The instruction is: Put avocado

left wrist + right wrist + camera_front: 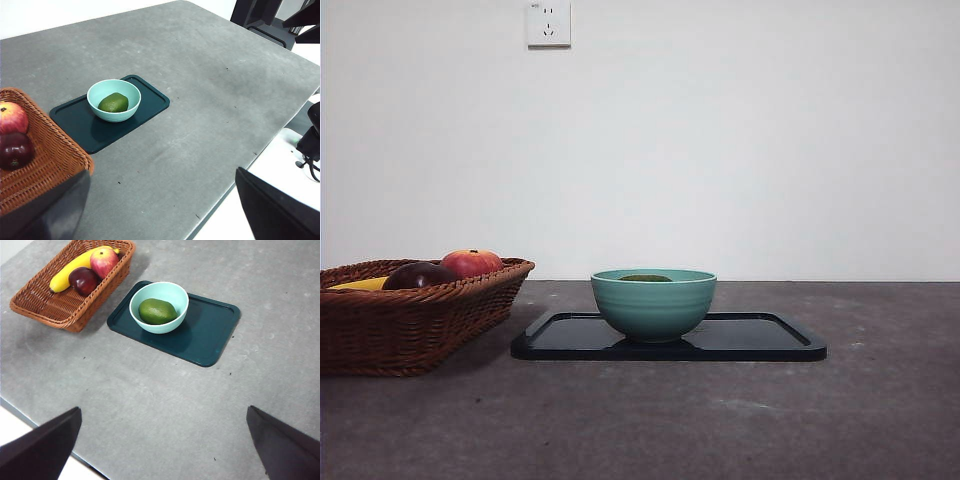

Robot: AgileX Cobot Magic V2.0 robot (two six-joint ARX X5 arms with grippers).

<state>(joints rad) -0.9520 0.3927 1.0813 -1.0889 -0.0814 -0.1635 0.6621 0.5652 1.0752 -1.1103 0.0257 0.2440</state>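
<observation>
The olive-green avocado lies inside a pale teal bowl that stands on a dark tray. In the front view only its top peeks over the bowl rim. The left wrist view shows the avocado in the bowl from far off. My left gripper is open, high above the table near the basket's corner. My right gripper is open too, raised over the bare table short of the tray. Neither holds anything.
A wicker basket left of the tray holds a banana, a red apple and a dark maroon fruit. The basket sits close to the tray's left end. A wall outlet is behind.
</observation>
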